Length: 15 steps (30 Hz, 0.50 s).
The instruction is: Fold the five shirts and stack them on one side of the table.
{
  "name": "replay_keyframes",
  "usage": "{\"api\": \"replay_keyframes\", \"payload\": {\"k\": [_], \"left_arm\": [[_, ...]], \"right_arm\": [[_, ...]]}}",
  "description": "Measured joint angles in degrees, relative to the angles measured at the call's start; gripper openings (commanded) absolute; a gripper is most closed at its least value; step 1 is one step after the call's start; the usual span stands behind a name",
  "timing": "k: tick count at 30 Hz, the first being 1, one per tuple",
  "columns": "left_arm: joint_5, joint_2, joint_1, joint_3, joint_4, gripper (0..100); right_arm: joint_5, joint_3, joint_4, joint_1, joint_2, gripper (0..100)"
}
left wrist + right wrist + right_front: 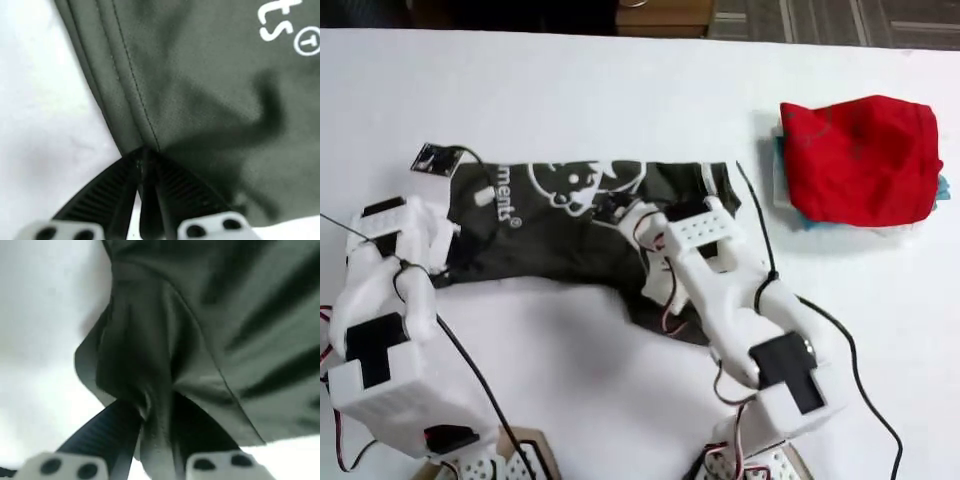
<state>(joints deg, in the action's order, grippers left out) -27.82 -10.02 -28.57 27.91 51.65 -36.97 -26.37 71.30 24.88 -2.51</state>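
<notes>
Left wrist view: our left gripper (143, 156) closes on the limp dark shirt (200, 100), hem between fingers (107, 187); right gripper (152, 407) clamps a bunched edge.

Matt dark cloth shirt (200, 100), ribbed black plastic fingers (100, 195), smooth white table (620, 90)

White table (620, 90); wooden furniture (665, 15) behind; grey patterned floor (840, 18).
</notes>
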Motion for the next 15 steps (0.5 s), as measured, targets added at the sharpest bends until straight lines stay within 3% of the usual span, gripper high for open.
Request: {"api": "replay_keyframes", "payload": {"k": [7,13,15], "left_arm": [[0.00,0.00,0.00,0.00,0.00,3],[0.09,0.00,0.00,0.00,0.00,3],[0.09,0.00,0.00,0.00,0.00,3]], "right_arm": [[0.53,0.09,5.36,0.00,9.05,3.0],[0.53,-3.60,6.33,1.58,8.18,18.0],[0.53,-4.75,6.33,3.08,7.82,18.0]]}}
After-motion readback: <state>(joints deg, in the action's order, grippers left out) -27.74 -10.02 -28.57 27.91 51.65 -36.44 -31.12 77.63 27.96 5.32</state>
